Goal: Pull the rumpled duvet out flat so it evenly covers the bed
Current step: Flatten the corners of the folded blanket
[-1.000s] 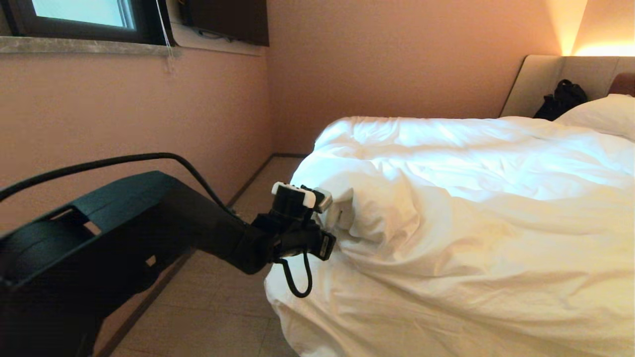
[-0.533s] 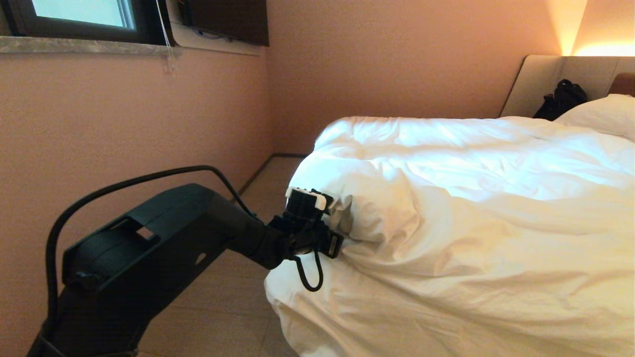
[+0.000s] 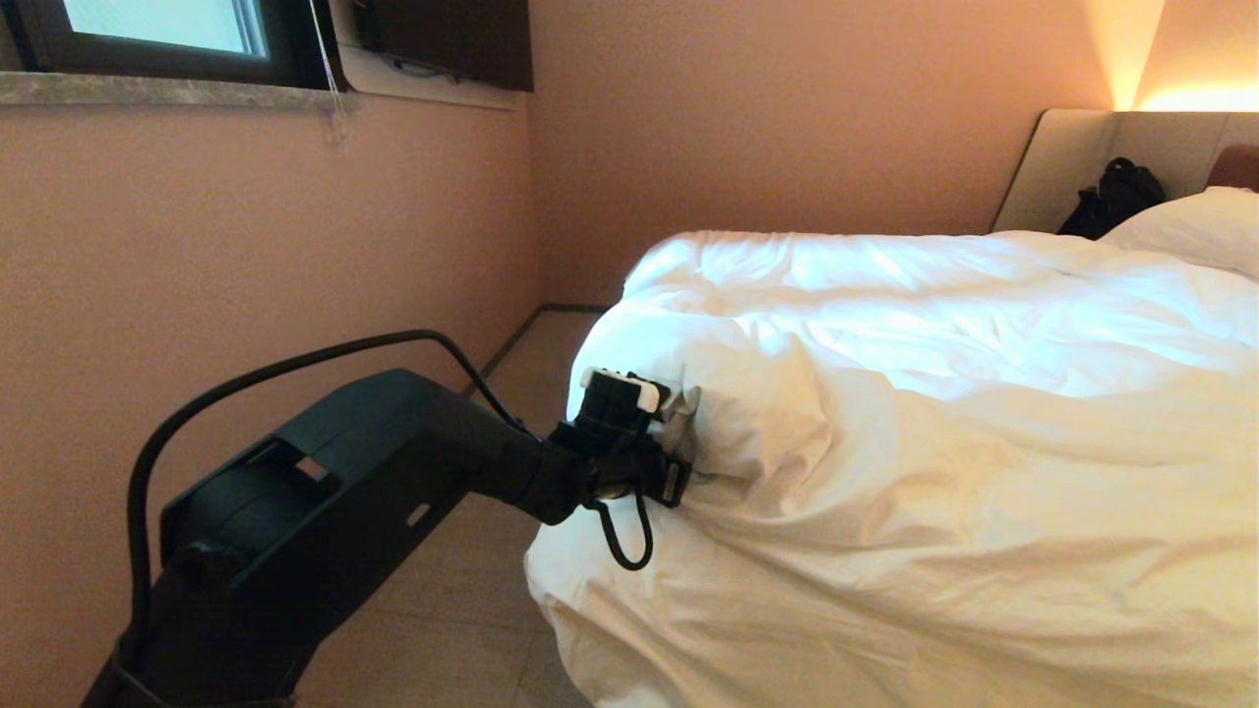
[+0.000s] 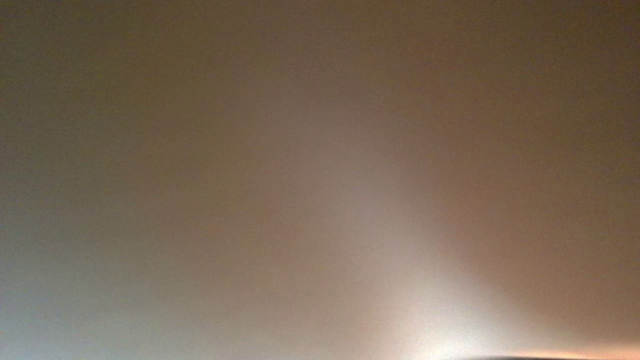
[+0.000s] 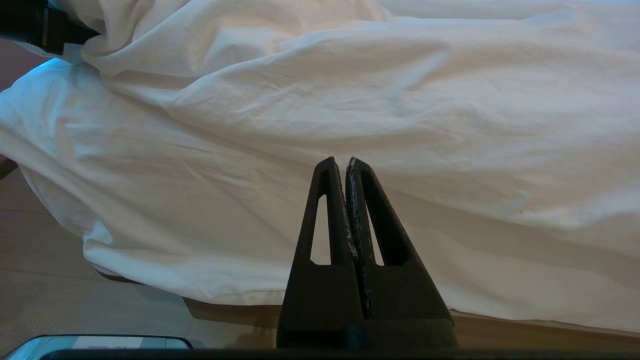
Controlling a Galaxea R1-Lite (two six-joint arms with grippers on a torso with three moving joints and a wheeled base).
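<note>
I have the left pincer (image 3: pixel 679 423) buried in a bunched fold of the duvet (image 3: pixel 934 433) at the near left corner of the bed (image 3: pixel 1102 147), its fingers pressed together on that fold as far as I can judge; the left wrist view is smothered by pale cloth, which fits a pincer deep in the fabric. The duvet lies heaped over the whole bed, puffy and creased, with a ridge running from my grip toward the middle and its lower edge hanging over the foot of the bed close to the floor (image 3: pixel 462 610). The right pincer (image 5: pixel 346 162) hangs low in front of the draped edge, fingers pressed together on nothing, clear of the cloth. To do this step well I want to draw the pinched fold outward and toward the corner in one slow, level pull, so the ridge unrolls rather than dragging the entire quilt off the far side. I judge the grip to be on a thick wad, so it may slip if I jerk; steady tension matters. I should watch the far edge near the pillow (image 3: pixel 1190 226) and the dark bag (image 3: pixel 1111 197) by the headboard, and stop pulling once the crease flattens, since overshooting would leave that side bare.
</note>
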